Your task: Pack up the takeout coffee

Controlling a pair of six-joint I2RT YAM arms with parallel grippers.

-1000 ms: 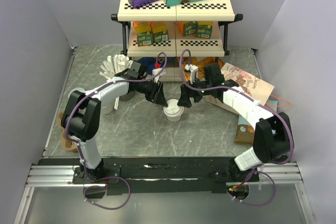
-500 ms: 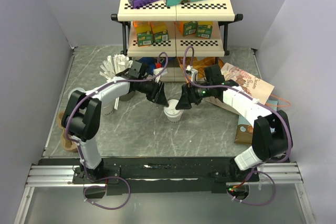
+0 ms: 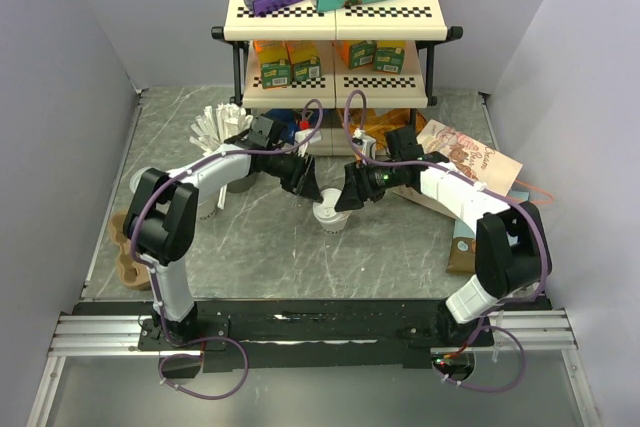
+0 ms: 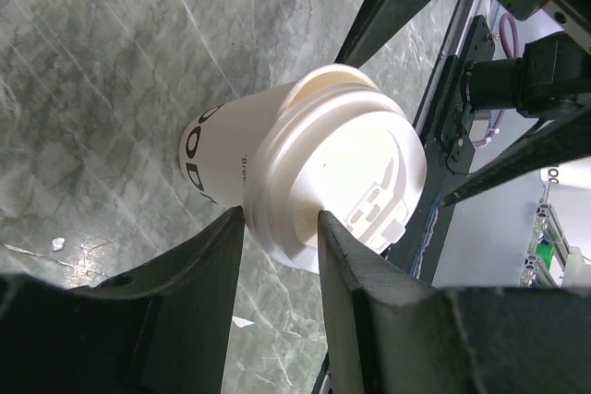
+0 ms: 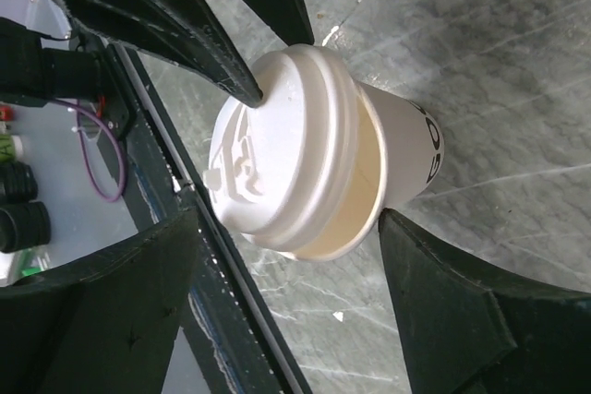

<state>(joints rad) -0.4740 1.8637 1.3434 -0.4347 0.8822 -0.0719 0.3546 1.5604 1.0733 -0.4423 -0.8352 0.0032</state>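
The takeout coffee (image 3: pixel 330 223) is a white paper cup with dark print, standing on the marble table between both arms. A white plastic lid (image 3: pixel 327 211) sits askew on it, so the cream inside shows at one edge. In the left wrist view the cup (image 4: pixel 217 149) carries the lid (image 4: pixel 351 182), and my left gripper (image 4: pixel 280 219) is shut on the lid's rim. In the right wrist view my right gripper (image 5: pixel 288 223) stands open around the lid (image 5: pixel 277 154) and cup (image 5: pixel 411 149). One of its fingers (image 5: pixel 434 292) touches the cup's rim; the other is apart from it.
A three-tier rack (image 3: pixel 335 17) with boxes stands just behind. A dark cup of white sticks (image 3: pixel 215 127) is at back left, a cardboard carrier (image 3: pixel 125 247) at left. A printed paper bag (image 3: pixel 465 162) lies at right.
My right gripper has shifted slightly back toward my base and narrowed a little. The left gripper and the cup have stayed where they were.
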